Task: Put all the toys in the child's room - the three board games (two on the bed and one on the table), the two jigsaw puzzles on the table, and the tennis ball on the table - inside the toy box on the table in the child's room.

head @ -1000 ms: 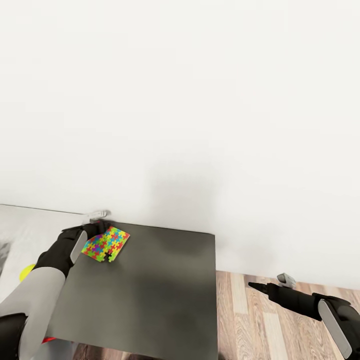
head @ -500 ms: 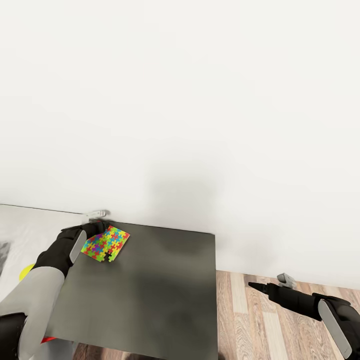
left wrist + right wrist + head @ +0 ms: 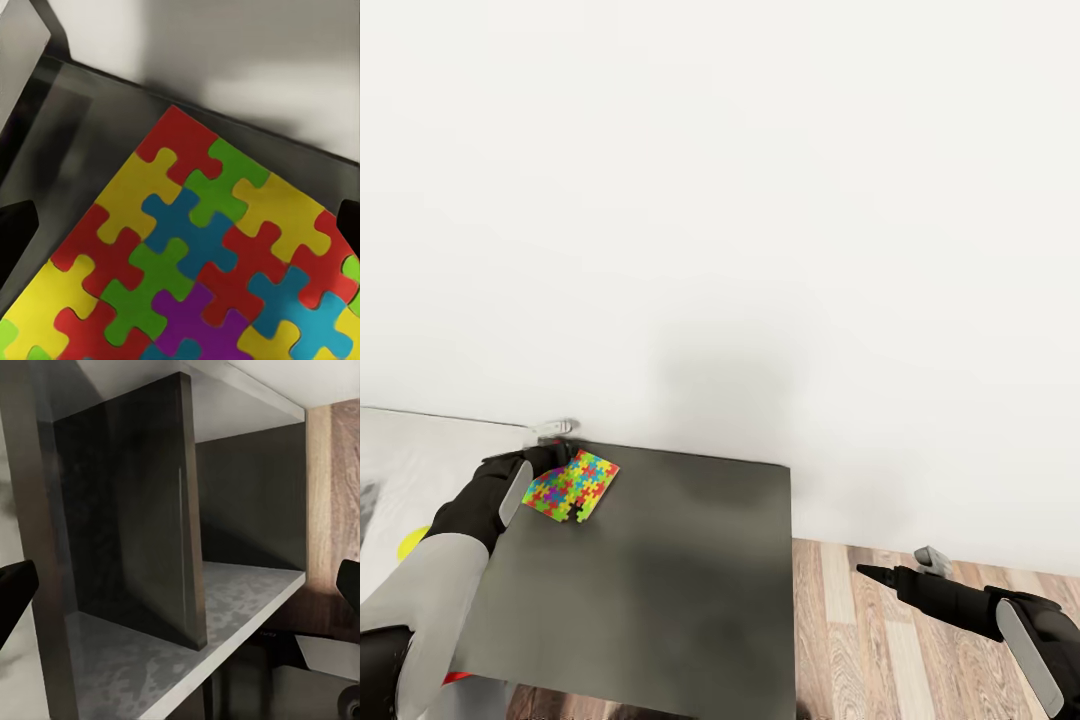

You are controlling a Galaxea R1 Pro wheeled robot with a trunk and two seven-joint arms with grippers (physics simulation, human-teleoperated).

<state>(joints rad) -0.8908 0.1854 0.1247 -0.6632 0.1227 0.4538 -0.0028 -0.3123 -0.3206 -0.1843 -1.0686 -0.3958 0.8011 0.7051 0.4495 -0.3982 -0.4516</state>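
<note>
One jigsaw puzzle (image 3: pixel 572 487), a slab of bright interlocking pieces, lies near the back left corner of the dark grey cabinet top (image 3: pixel 660 580). My left gripper (image 3: pixel 558 463) hangs over its back left edge, open. In the left wrist view the puzzle (image 3: pixel 202 262) spreads between the two wide-apart fingertips (image 3: pixel 15 229). The tennis ball (image 3: pixel 410 543) peeks out on the pale table (image 3: pixel 420 450), half hidden by my left forearm. My right gripper (image 3: pixel 872 573) is open over the wood floor, right of the cabinet. The toy box, board games and bed are out of view.
A white wall (image 3: pixel 760 200) rises right behind the cabinet and table. The right wrist view looks into the cabinet's open dark shelves (image 3: pixel 150 547) with a vertical divider. Wood plank floor (image 3: pixel 860 650) lies to the cabinet's right. A bit of red (image 3: pixel 455 678) shows under my left arm.
</note>
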